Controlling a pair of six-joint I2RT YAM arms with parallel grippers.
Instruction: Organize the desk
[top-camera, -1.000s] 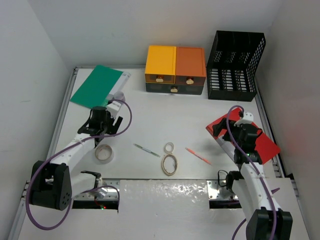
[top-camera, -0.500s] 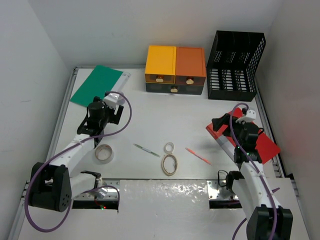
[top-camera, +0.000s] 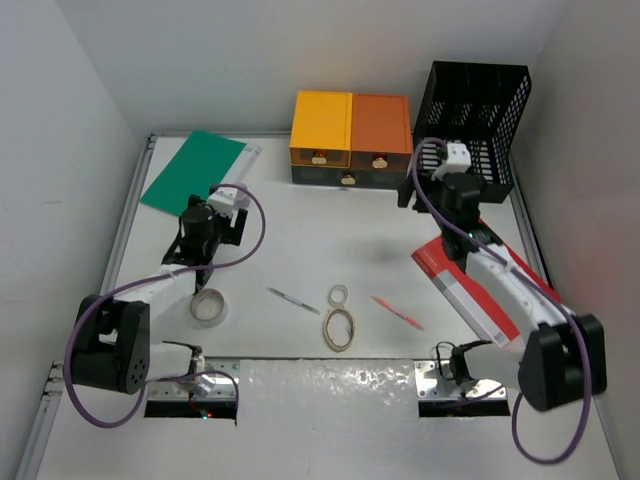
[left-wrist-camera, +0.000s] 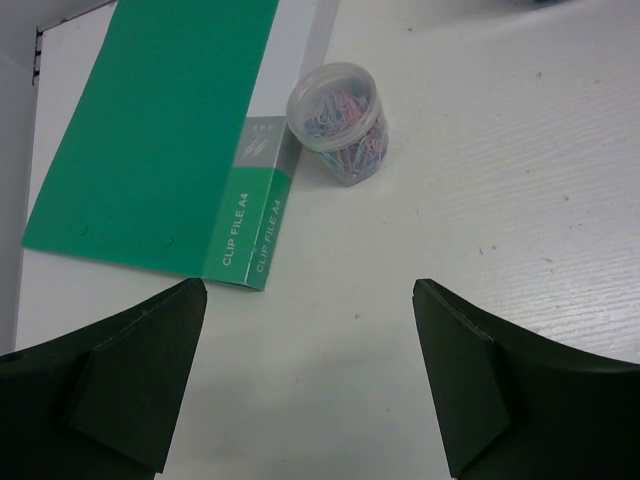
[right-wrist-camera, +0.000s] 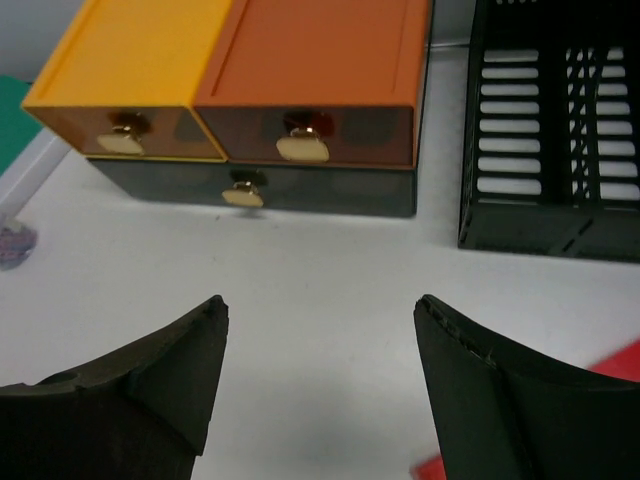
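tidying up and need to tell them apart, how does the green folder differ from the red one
Place: the green folder lies in the far left corner of the desk; the red folder lies on the right side, nearer the arms.
Cover: the green folder is in open view; the right arm reaches over the red folder.
Neighbour: a jar of paper clips sits beside the green folder only.
Shared: both lie flat and askew.
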